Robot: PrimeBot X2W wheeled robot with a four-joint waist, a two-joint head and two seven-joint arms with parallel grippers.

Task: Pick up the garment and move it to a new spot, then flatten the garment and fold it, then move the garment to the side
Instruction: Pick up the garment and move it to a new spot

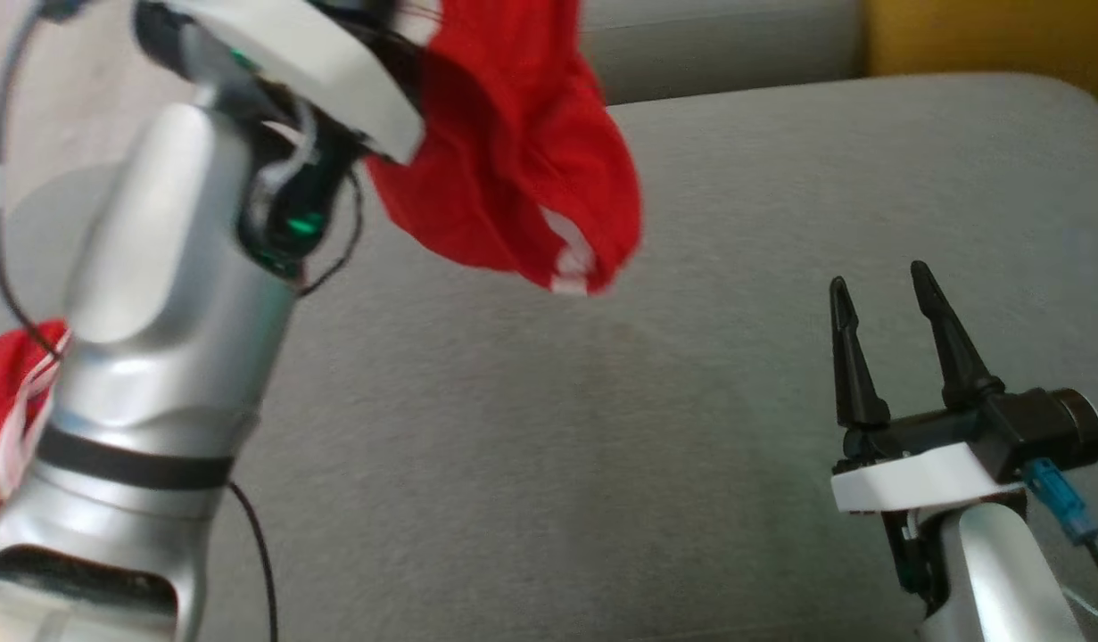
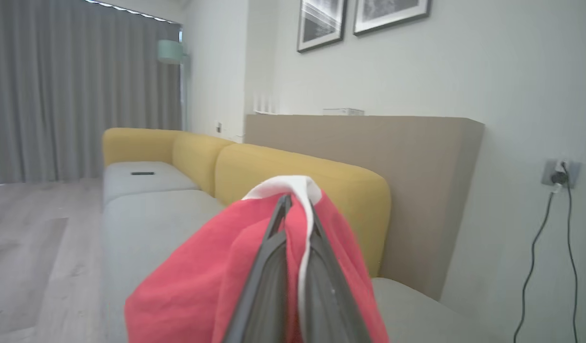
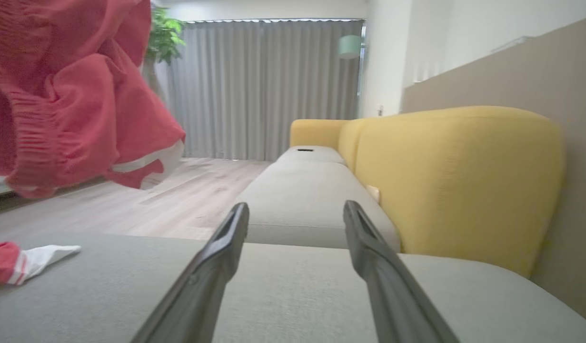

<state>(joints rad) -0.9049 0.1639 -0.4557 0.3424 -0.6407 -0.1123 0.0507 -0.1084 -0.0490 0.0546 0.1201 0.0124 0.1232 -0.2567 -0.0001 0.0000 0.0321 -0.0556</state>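
Head view: the left arm, a smooth silver shell with a white wrist plate, rises from 7 o'clock toward 11 o'clock. The garment, soft red cloth with a white-striped hem, hangs bunched from the arm's end at 12 o'clock, clear above the sofa seat. The seat is flat grey woven fabric with a rounded far edge, and it is open across the middle. The right gripper sits at 4 o'clock, its two tapered black fingers spread with nothing between them. At 9 o'clock, behind the arm, a red and white cloth shows; I cannot tell whether it belongs to the same garment.

Left wrist view: the left gripper is clamped on the garment, pinching a white-trimmed fold at centre, and red cloth drapes down toward 7 o'clock. Beyond, a plump yellow backrest runs from 9 to 3 o'clock in front of a flat beige panel. Pale wood floor lies open at 8 o'clock.

Right wrist view: the right gripper is low over the grey seat, with its jaws wide apart and empty. The garment hangs gathered and ribbed at 10 o'clock, off the seat. The red and white cloth lies on the seat at 8 o'clock. The backrest bulges at 3 o'clock.
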